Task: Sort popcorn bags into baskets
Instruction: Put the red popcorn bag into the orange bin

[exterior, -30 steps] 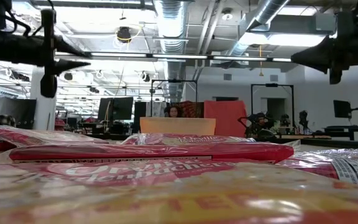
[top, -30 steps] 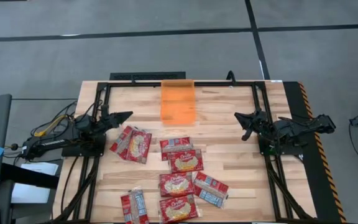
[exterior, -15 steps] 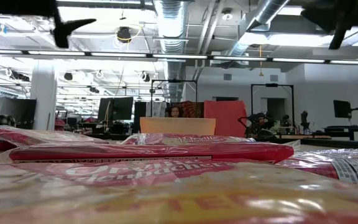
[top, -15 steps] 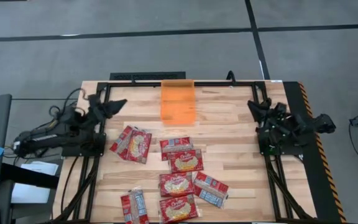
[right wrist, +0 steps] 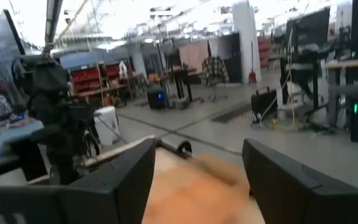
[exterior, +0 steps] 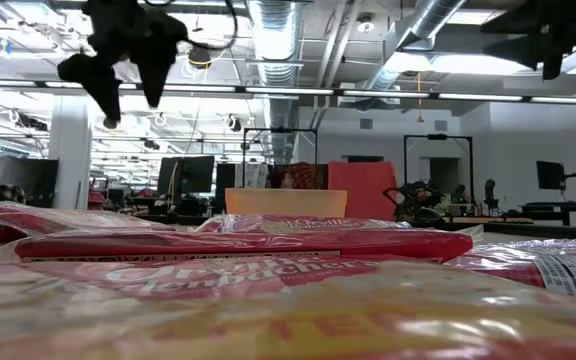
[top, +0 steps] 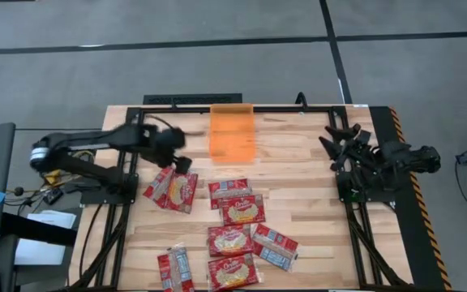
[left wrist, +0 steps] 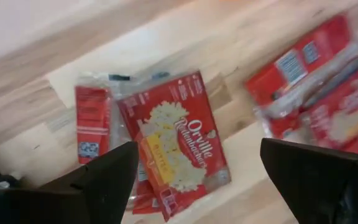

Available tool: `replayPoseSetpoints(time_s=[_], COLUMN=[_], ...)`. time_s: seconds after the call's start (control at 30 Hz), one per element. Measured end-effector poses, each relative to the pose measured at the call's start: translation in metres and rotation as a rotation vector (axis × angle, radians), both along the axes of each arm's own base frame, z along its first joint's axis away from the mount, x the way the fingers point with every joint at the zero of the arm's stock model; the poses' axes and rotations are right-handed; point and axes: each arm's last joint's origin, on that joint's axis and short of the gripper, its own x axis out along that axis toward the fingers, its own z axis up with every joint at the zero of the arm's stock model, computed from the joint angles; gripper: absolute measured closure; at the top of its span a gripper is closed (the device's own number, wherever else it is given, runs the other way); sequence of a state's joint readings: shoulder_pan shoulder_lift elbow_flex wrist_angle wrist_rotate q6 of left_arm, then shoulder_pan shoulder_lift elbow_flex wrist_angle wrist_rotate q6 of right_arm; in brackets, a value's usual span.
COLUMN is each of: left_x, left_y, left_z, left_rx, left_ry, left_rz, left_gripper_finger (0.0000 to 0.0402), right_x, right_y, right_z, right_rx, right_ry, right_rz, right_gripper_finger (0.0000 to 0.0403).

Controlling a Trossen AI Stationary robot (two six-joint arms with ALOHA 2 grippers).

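Note:
Several red popcorn bags (top: 242, 209) lie flat on the wooden table, spread from the left middle to the near edge. The leftmost two (top: 173, 186) overlap each other. The orange basket (top: 232, 131) stands at the far middle edge. My left gripper (top: 182, 162) hovers open above the leftmost bags, fingers pointing down. In its wrist view a bag (left wrist: 173, 146) shows between the spread fingers, clear of them. My right gripper (top: 327, 136) stands open and raised by the table's right side, facing the basket (right wrist: 191, 186).
A black metal frame (top: 242, 107) runs along the table's far edge and down both sides. Bare wood (top: 298, 162) lies between the basket and the right arm. In the low view, bags (exterior: 248, 245) fill the foreground in front of the basket (exterior: 286, 202).
My left gripper has swung from the table's left edge a little toward the near side, tipped downward over the leftmost bags, and opened. My right gripper has risen, turned toward the far edge and the basket, and opened. The bags and the basket have stayed put.

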State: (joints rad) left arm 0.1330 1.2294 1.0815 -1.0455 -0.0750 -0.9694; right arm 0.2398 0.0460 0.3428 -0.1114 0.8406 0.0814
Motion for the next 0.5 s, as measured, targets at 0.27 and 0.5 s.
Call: replayPoseSetpoints(time_s=[0.27,0.5], left_x=[0.013,-0.004], left_y=[-0.037,-0.057], left_z=[-0.046,-0.044], left_rx=[0.043,0.017], left_ry=[0.151,-0.005], left_rz=[0.073,0.146], left_gripper_finger=[0.0077,0.0077], right_x=[0.001,0.002], right_y=[0.000,0.001], right_z=[-0.011,-0.011], right_rx=[0.102,0.103], right_ry=[0.034,0.028], right_rz=[0.014,0.051], right_gripper_finger=[0.0133,0.0133])
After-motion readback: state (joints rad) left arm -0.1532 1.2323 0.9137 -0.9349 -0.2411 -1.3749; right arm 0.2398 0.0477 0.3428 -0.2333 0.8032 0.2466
